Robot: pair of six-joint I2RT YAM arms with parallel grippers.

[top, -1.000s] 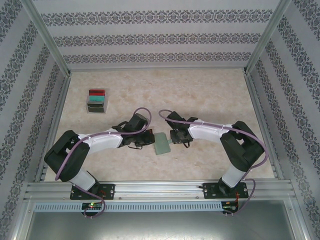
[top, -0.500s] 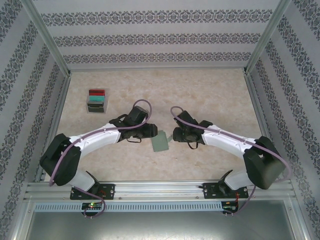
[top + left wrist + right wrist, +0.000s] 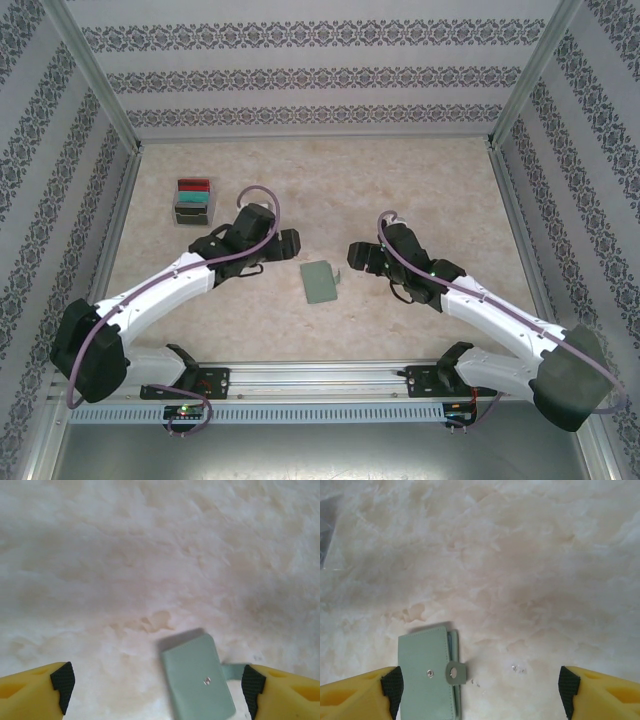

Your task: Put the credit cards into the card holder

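Lying flat near the middle of the table, the card holder (image 3: 319,283) sits folded between the two arms, free of both. Its long axis runs roughly from near edge to far edge, slightly tilted. Its clasp tab (image 3: 455,672) sticks out on the side facing the right arm and looks unfastened.

The left gripper (image 3: 157,684) has its jaws wide apart with nothing between them; the holder lies ahead of it and toward its right finger. The right gripper (image 3: 480,686) is likewise spread and empty, with the holder by its left finger. Neither is clearly nearer.

The credit cards (image 3: 193,193) stand in a clear tray (image 3: 190,214) toward the far-left corner, well apart from the holder. Judgement: the left arm has the shorter reach to the cards, and the holder must be opened first.
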